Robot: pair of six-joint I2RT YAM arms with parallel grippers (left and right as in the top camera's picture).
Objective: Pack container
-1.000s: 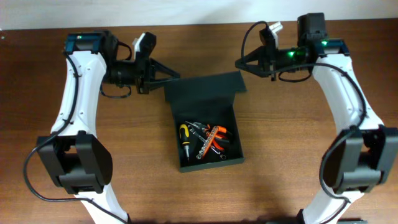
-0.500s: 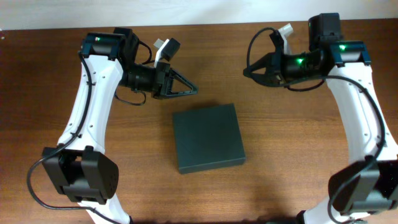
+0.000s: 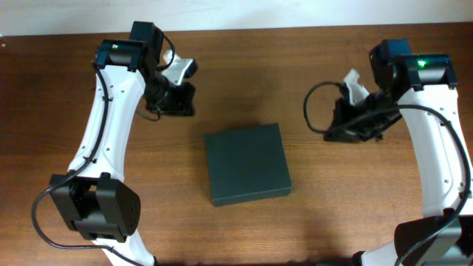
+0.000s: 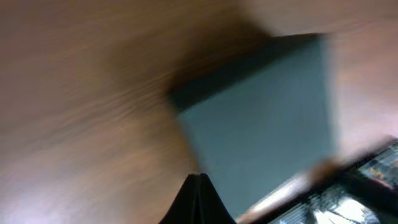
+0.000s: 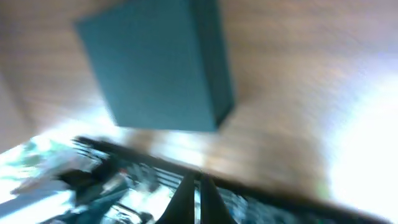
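The container (image 3: 247, 164) is a dark green-black box in the middle of the table, its flap lid shut flat, so nothing inside shows. My left gripper (image 3: 179, 101) hangs above the table beyond the box's far left corner, shut and empty. My right gripper (image 3: 341, 127) hangs to the right of the box, apart from it, fingers together and empty. The left wrist view shows the shut fingertips (image 4: 199, 178) over the edge of the blurred box (image 4: 261, 118). The right wrist view shows the fingertips (image 5: 198, 178) well off the box (image 5: 155, 68).
The brown wooden table (image 3: 244, 229) stretches around the box. A pale wall strip (image 3: 222, 13) runs along the far edge. Both wrist views are motion-blurred.
The box lid, open one second ago with hand tools showing inside, is now shut. Both grippers have drawn back from the box, the right one moving toward the near side.
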